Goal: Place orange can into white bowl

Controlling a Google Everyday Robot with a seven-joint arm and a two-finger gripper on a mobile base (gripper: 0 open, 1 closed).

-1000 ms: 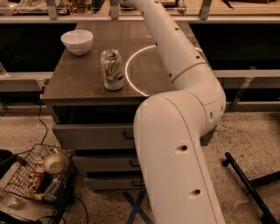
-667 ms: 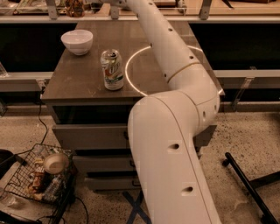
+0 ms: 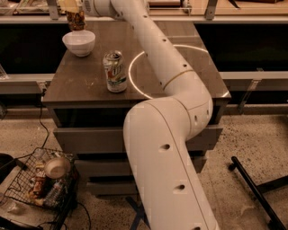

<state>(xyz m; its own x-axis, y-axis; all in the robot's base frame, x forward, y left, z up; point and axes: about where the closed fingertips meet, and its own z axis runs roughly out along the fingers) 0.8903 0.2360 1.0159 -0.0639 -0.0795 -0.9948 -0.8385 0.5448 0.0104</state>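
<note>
The white bowl [image 3: 79, 42] sits at the back left of the dark cabinet top [image 3: 90, 78]. My gripper [image 3: 73, 8] is at the top left edge of the view, right above the bowl. It is shut on the orange can [image 3: 75, 19], which hangs upright just over the bowl's rim. The top of the can and most of the gripper are cut off by the frame edge. My white arm [image 3: 162, 58] reaches across the top from the lower right.
A white and green 7UP can [image 3: 115, 72] stands near the front middle of the top, next to a bright ring of light [image 3: 166, 69]. A wire basket [image 3: 42, 182] with a tan bowl and clutter sits on the floor at the left. Black legs [image 3: 256, 188] lie on the floor at the right.
My arm has swung left, lowering the orange can to a spot right above the white bowl.
</note>
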